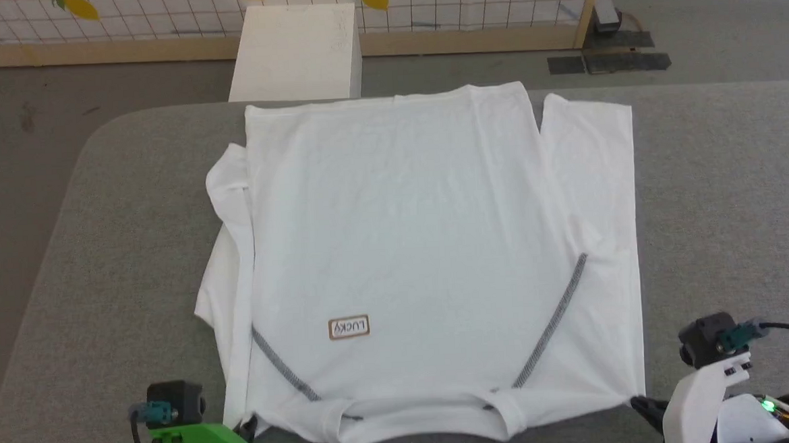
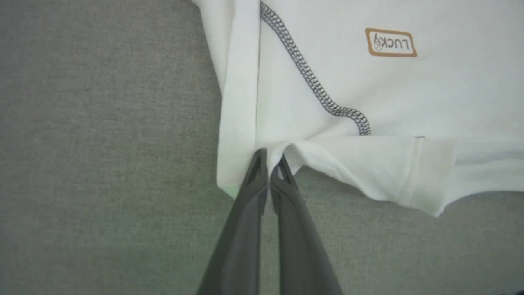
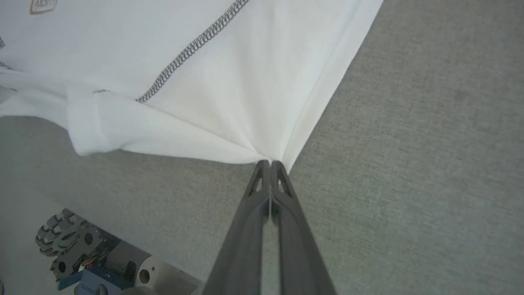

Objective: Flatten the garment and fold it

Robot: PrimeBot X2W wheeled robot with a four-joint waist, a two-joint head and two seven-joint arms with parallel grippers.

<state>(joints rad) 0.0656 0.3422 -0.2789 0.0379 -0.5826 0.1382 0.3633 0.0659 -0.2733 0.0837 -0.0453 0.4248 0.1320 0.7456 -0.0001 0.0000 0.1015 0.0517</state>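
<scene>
The garment (image 1: 409,248), a white long-sleeved shirt, lies spread on the grey table (image 1: 725,217) with its collar toward me and both sleeves folded along its sides. Dark zigzag seams and a brown-bordered LUCKY patch (image 1: 349,327) face up. My left gripper (image 1: 247,428) is shut on the near left shoulder corner; the left wrist view shows its tips (image 2: 268,157) pinching the garment (image 2: 368,90) at its edge. My right gripper (image 1: 637,404) is shut on the near right shoulder corner, with the garment (image 3: 229,82) drawn into creases at the tips (image 3: 270,164).
A rigid white box (image 1: 299,51) stands on the floor beyond the table's far edge, before a gridded fence (image 1: 423,4) with yellow lemon shapes. Bare grey table lies left and right of the shirt. Part of my base (image 3: 82,254) shows below the table edge.
</scene>
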